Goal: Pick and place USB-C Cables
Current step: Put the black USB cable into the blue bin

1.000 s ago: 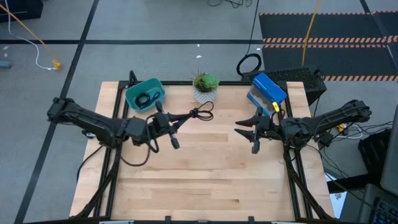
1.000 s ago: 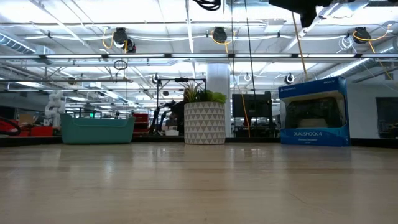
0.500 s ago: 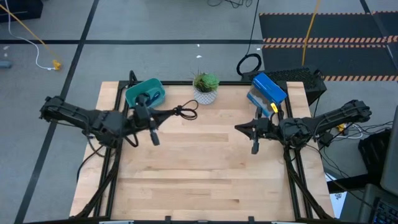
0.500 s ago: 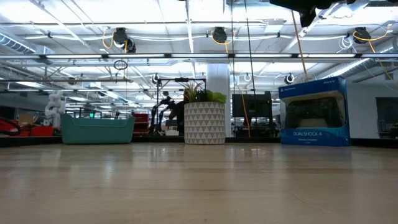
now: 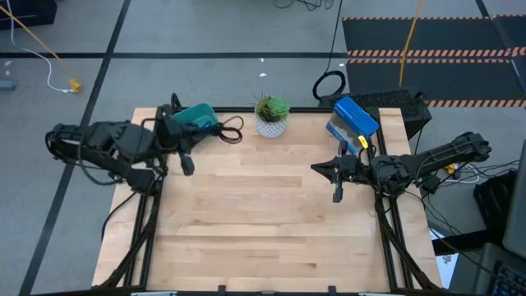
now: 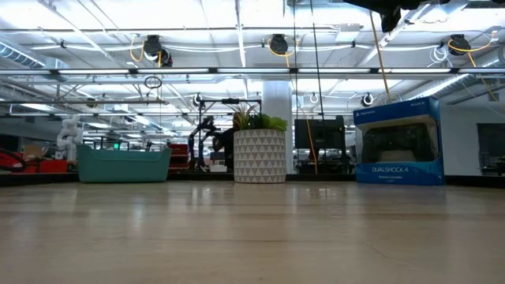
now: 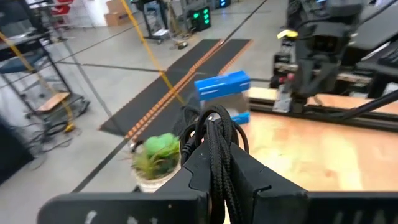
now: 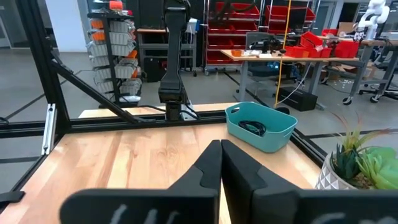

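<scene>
Meanwhile the left gripper has drawn back toward the worktop's rear left corner and now sits just beside the teal bin, its fingers clamped on a black USB-C cable. That cable is a thin, dark, long loop, its long axis running left to right from the gripper toward the potted plant, its free end hanging over the worktop between bin and plant. On the right, the right gripper hovers in the same place near the blue box, fingers pressed together on nothing.

Two dark, jointed arms with looping black cables and matte black fingers.
</scene>
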